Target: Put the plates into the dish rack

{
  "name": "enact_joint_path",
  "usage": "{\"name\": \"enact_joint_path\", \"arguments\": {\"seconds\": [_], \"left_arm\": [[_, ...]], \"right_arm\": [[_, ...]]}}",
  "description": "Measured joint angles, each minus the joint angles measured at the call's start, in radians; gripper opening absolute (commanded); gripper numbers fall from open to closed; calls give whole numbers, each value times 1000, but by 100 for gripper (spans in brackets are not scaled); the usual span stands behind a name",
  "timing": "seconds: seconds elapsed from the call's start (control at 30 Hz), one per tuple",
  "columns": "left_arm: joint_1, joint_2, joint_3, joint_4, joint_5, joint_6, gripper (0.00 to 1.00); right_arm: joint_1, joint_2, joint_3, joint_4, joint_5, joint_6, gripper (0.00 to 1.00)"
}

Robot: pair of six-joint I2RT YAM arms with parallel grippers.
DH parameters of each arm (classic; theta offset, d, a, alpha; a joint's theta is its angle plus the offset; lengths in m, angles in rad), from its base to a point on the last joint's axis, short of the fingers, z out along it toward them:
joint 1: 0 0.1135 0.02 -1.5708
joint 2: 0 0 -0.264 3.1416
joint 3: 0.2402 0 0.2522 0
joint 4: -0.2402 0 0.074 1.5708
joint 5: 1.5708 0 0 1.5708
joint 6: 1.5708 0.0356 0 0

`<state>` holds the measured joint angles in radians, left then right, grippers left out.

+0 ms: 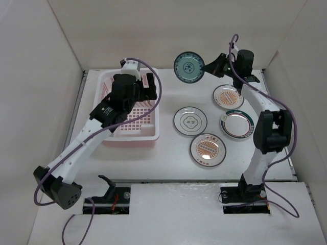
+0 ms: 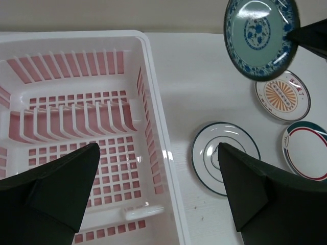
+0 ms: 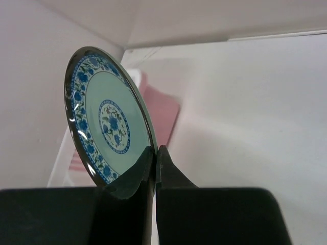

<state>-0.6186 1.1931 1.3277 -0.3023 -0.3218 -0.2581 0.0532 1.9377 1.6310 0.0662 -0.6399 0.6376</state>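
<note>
Dish rack (image 1: 156, 125): no plates inside yet.
Blue-patterned plate (image 1: 188, 66): airborne just right of rack, pinched at its rim by clenched right gripper (image 1: 208, 65).
Four plates (image 1: 190, 121): on tabletop (image 1: 168, 158) right of rack, unloaded.
Left gripper (image 2: 158, 147): spread wide, empty, above rack.

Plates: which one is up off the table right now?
The blue-flowered plate with the pale green centre, pinched at its rim in the air by the right hand. The other four lie flat on the table.
</note>
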Motion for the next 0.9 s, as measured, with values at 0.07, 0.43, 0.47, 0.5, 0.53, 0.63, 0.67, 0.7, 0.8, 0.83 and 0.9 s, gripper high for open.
{"name": "enact_joint_path", "arguments": {"seconds": [0.07, 0.43, 0.47, 0.5, 0.53, 0.63, 0.67, 0.7, 0.8, 0.83, 0.9], "left_arm": [[33, 47, 19, 9, 52, -1, 100], [124, 120, 47, 89, 325, -13, 100], [127, 120, 47, 97, 337, -14, 100], [130, 120, 47, 101, 347, -14, 100], [133, 120, 47, 105, 357, -15, 98], [144, 120, 42, 122, 386, -21, 93], [146, 120, 40, 126, 398, -22, 91], [149, 121, 40, 130, 409, -23, 88], [150, 123, 39, 134, 437, -28, 75], [150, 125, 39, 137, 450, -29, 64], [150, 132, 39, 138, 463, -31, 51]], "right_arm": [[23, -69, -55, 3, -24, -37, 0], [172, -190, -177, 13, -179, -124, 0], [181, -190, -182, 23, -190, -121, 0], [190, -190, -188, 34, -204, -117, 0], [197, -190, -191, 45, -215, -113, 0], [216, -190, -202, 79, -241, -97, 0], [217, -190, -203, 91, -248, -89, 0], [220, -190, -210, 112, -251, -80, 0], [221, -192, -230, 171, -266, -37, 0], [221, -192, -236, 192, -270, -25, 0], [221, -192, -239, 220, -278, -1, 0]]}}
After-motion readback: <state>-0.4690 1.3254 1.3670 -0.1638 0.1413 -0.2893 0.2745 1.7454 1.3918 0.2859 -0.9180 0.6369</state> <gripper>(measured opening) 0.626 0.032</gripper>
